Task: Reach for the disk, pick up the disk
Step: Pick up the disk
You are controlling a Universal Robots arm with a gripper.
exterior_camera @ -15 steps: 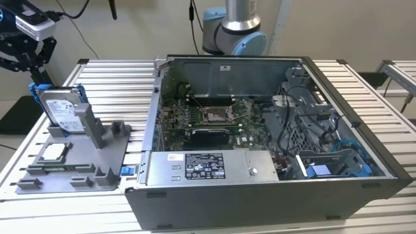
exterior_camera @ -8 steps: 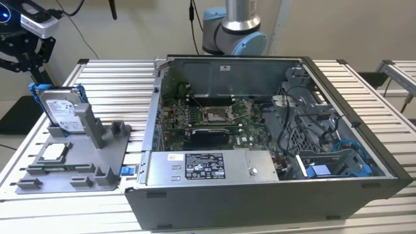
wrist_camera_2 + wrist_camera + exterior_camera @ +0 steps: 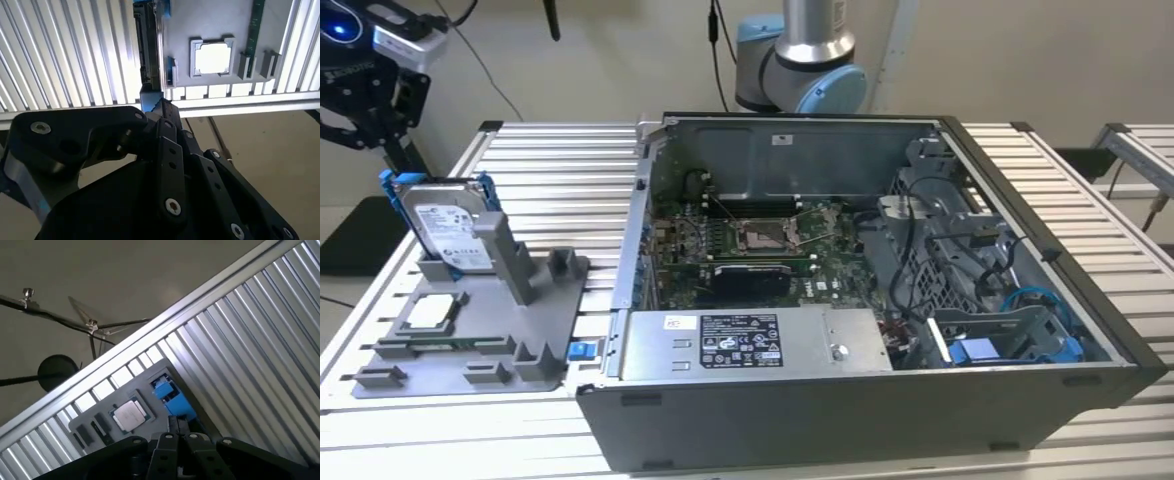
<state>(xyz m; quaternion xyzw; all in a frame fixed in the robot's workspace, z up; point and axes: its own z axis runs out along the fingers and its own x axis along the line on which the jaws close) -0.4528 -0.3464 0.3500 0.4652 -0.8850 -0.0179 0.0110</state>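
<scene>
hovering over the upright disk, pincer pointing down, grip state unclear

A table of ribbed aluminium slats is being lit evenly, and bright glare is being thrown back from its slats in both wrist views. Behind it a plain pale wall is being crossed by dark hanging cables. A second slatted table is being cut off by the exterior view's right edge. Past the table's rim a smooth beige floor is being occupied by a dark round base and thin rods.
</scene>
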